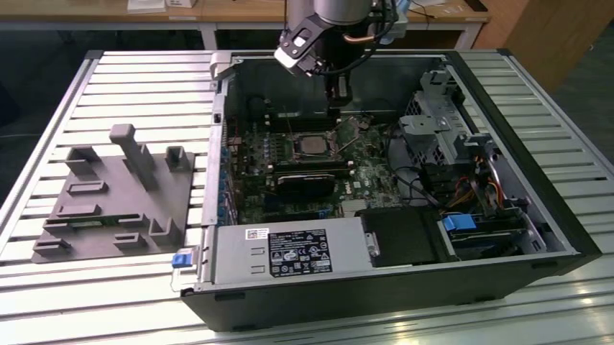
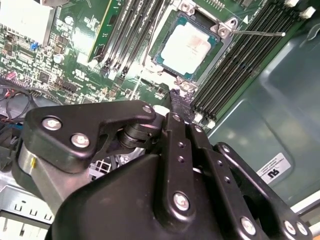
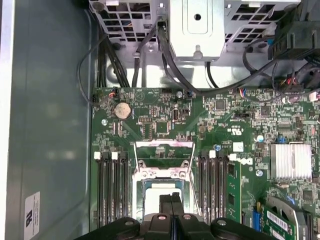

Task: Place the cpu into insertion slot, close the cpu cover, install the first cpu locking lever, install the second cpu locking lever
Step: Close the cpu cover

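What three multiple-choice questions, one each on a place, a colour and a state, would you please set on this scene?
1. Where is the cpu? A in the socket; B in the gripper; C outside the case.
2. What colour is the board? A blue; B green; C red.
3. How are the gripper's fingers? A wide open; B shut on the cpu; C shut, empty.

Answers:
1 A: its pale top sits framed by the socket in both wrist views.
2 B: the board is green all around the socket.
3 C: in the first wrist view the fingers meet with nothing between them.
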You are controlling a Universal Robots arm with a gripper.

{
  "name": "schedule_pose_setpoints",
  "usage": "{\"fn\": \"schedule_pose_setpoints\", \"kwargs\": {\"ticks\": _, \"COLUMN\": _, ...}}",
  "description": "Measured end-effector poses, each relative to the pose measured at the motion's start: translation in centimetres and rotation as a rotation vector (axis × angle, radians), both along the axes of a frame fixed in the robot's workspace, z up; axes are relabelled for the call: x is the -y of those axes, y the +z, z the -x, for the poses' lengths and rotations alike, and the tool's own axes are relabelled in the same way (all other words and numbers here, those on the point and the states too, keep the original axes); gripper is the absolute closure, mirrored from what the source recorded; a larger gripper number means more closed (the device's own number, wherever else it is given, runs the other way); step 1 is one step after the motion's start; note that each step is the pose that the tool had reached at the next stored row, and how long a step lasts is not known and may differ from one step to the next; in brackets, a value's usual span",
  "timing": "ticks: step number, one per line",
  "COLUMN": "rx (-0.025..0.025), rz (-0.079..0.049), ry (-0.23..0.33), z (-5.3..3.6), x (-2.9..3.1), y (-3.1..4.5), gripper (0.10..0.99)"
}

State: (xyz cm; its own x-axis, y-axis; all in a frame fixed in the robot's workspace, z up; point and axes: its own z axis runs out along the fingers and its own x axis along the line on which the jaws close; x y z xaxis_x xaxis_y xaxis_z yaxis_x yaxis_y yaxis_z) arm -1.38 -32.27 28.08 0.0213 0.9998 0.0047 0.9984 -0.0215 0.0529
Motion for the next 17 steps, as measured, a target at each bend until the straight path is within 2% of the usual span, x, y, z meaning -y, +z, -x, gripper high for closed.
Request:
{"fn": "schedule_pose_setpoints", "kwargs": {"ticks": 6, "rx": 0.0, "rz": 0.0, "ry": 0.0, "z": -0.17, "x": 0.0, "y": 0.0, "gripper": 0.98}}
{"fn": "schedule_pose_setpoints", "kwargs": {"ticks": 17, "rx": -0.0001, "rz": 0.0, "ry": 0.0, "z": -1.09, "x": 0.0, "y": -0.01, "gripper": 0.98}}
